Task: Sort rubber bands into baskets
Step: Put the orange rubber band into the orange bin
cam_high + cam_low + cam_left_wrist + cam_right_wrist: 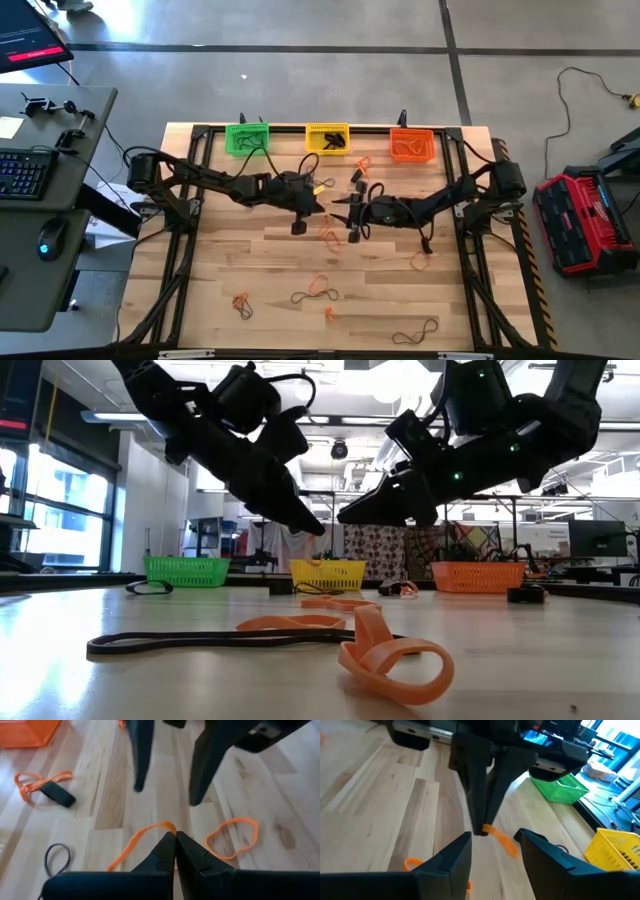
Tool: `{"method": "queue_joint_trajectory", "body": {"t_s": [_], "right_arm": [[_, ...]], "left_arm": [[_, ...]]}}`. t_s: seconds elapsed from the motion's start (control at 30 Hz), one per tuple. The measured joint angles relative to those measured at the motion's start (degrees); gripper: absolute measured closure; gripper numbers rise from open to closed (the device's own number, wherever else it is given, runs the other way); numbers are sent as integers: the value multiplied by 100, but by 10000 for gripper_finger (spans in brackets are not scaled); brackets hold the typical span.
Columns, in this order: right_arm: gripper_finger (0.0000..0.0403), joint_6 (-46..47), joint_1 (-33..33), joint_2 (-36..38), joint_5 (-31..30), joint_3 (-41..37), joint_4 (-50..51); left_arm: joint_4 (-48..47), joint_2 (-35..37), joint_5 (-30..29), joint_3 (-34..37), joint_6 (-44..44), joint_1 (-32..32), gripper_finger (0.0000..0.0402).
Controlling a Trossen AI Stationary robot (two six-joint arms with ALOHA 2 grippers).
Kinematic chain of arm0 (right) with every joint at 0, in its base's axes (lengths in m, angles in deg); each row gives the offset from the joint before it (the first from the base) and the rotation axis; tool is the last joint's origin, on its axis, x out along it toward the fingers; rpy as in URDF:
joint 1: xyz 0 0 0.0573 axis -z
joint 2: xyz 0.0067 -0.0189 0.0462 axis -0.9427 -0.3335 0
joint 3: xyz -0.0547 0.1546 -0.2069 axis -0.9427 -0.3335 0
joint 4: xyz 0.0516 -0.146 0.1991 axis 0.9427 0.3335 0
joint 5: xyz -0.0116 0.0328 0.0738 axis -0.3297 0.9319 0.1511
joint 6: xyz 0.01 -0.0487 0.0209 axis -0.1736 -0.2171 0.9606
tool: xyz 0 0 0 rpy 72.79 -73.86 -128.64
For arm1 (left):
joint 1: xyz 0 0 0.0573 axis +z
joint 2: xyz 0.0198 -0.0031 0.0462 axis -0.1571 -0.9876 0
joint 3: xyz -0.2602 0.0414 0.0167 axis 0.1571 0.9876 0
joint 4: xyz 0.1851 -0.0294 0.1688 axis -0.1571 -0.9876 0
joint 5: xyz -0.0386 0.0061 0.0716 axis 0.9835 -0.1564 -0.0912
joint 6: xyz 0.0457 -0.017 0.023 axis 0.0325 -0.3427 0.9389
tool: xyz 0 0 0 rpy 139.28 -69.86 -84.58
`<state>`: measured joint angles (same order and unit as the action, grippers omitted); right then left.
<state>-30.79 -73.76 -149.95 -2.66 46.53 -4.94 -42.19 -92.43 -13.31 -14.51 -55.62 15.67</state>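
Orange rubber band point(145, 837) pinched by left end effector point(175, 840), trailing down toward table.

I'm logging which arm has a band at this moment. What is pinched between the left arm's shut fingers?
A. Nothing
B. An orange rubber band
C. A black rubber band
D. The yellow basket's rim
B: in the left wrist view the left gripper has its fingers shut on an orange rubber band, which trails off from the tips above the table.
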Motion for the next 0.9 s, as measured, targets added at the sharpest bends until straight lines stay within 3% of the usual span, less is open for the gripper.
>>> {"method": "queue_joint_trajectory", "body": {"t_s": [0.43,0.57,0.73,0.9], "right_arm": [[252,-42,-1,0,6,188,286],[295,-29,4,0,23,198,385],[384,-106,31,0,-5,199,413],[387,-53,26,0,-15,199,411]], "left_arm": [[515,0,557,0,-239,-20,401],[563,0,554,0,-242,-49,401],[703,0,606,0,-343,-120,401],[953,0,703,0,-384,-152,401]]}}
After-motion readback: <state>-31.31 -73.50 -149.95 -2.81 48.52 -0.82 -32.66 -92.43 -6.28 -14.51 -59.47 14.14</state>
